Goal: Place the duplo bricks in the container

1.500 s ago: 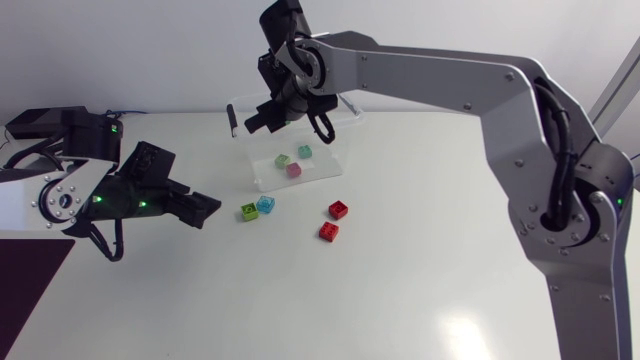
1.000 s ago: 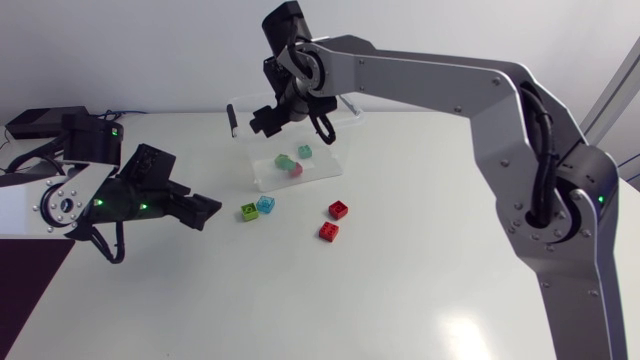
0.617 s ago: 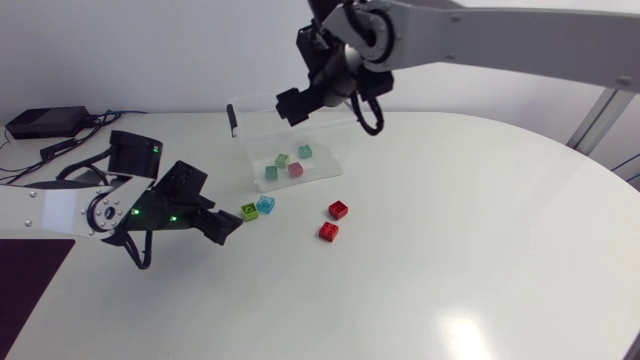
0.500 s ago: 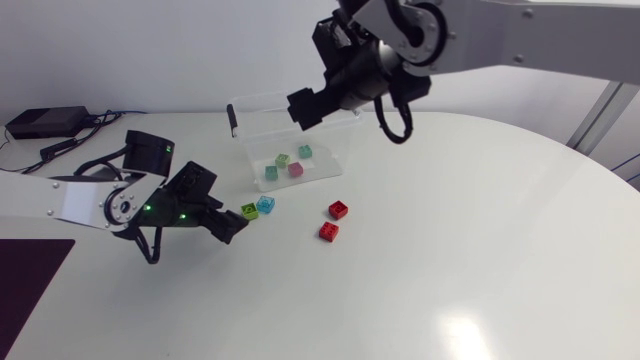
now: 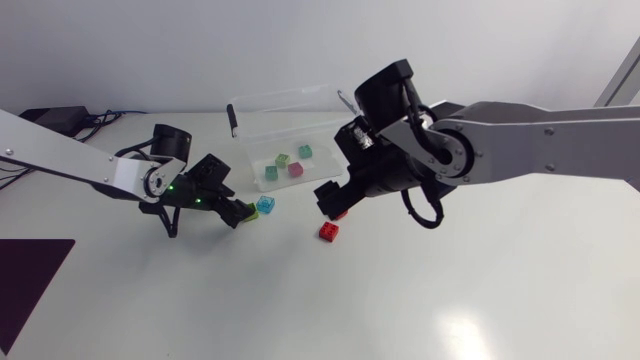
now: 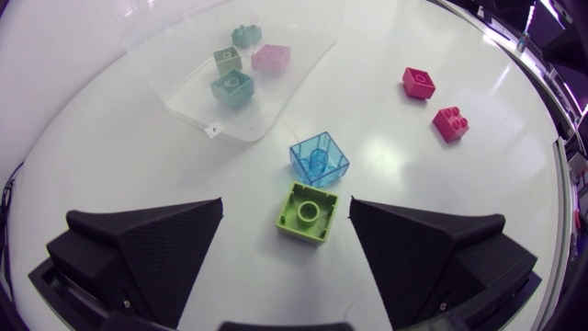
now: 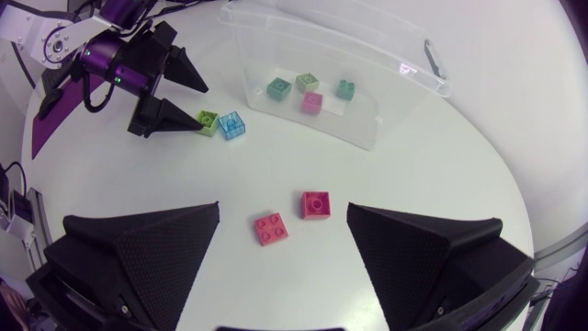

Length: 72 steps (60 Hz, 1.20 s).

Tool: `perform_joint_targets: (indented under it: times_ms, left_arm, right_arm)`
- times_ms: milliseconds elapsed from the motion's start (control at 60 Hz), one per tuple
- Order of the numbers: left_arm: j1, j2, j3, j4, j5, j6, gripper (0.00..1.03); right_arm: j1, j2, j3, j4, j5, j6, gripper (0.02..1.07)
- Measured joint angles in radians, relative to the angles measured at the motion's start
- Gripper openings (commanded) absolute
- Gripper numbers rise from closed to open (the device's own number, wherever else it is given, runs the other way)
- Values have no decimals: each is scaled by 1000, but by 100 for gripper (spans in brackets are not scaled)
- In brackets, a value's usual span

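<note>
Desk [image 5: 450, 290] from above, white, with two robot arms over it. The left arm [image 5: 80, 160] enters from the left side; the left jaws sit low by a lime green brick [image 5: 250, 212], which they mostly hide. A clear blue brick [image 5: 266, 204] lies just beside the green one. Beyond them, toward the desk's far edge, stands a clear plastic container [image 5: 290, 115] holding four bricks: a teal brick [image 5: 271, 173], a pale green brick [image 5: 283, 160], a pink brick [image 5: 296, 169] and a second teal brick [image 5: 304, 151]. The right arm [image 5: 540, 140] enters from the right side; the right jaws hang over the middle of the desk. One red brick [image 5: 328, 231] lies just beside their tips, and another red brick [image 5: 341, 213] shows only partly beneath them.

From the left wrist, the left jaws stand wide open. The lime green brick sits on the desk between them, hollow side up, touching neither side. The clear blue brick is just ahead of it, the container farther ahead with its four bricks inside, and both red bricks lie well off to one side.

From the right wrist, the right jaws are spread wide and hold nothing. Both red bricks lie on the desk below, in the gap between them, near each other but apart. Farther ahead are the container and the left jaws, open around the lime green brick.
</note>
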Motion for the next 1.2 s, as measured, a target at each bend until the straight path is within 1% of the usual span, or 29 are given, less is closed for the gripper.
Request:
perform_joint_targets:
  times_ms: [50, 183, 367, 433, 533, 550, 600, 650, 667, 683, 700, 917, 1017, 1200]
  left_arm:
    - [3, 18, 10, 1, 3, 13, 96]
    - [5, 57, 25, 0, 9, 39, 88]
    - [5, 93, 40, -3, 26, 61, 86]
    - [5, 102, 50, -3, 30, 64, 81]
    - [5, 121, 70, -3, 36, 70, 80]
    - [5, 124, 72, -3, 38, 73, 77]
    - [5, 130, 79, -3, 45, 77, 62]
    - [5, 135, 87, -11, 51, 80, 38]
    - [5, 135, 89, -14, 54, 80, 31]
    - [5, 137, 91, -18, 55, 80, 26]
    - [5, 137, 92, -19, 56, 80, 24]
    - [9, 132, 102, -66, 71, 80, 21]
    - [15, 106, 90, -119, 83, 80, 21]
    - [40, 7, 76, -208, 143, 76, 21]
  right_arm:
    - [0, 0, -13, 17, 0, 0, 102]
    - [-1, 8, -27, 49, -2, 0, 102]
    - [-26, 68, -29, 95, -2, 0, 102]
    - [-34, 84, -35, 101, -2, 0, 102]
    - [-40, 99, -42, 104, -2, 0, 102]
    - [-40, 100, -43, 106, -2, 0, 102]
    - [-39, 104, -47, 114, -2, 0, 102]
    - [-39, 113, -47, 123, -2, 1, 102]
    - [-39, 115, -47, 124, -2, 1, 102]
    - [-39, 120, -47, 127, -2, 1, 102]
    - [-40, 123, -47, 127, -2, 1, 102]
    - [-56, 204, -44, 150, -2, 4, 102]
    - [-64, 238, -43, 150, -6, 4, 102]
    - [-64, 281, -36, 154, -51, 4, 102]
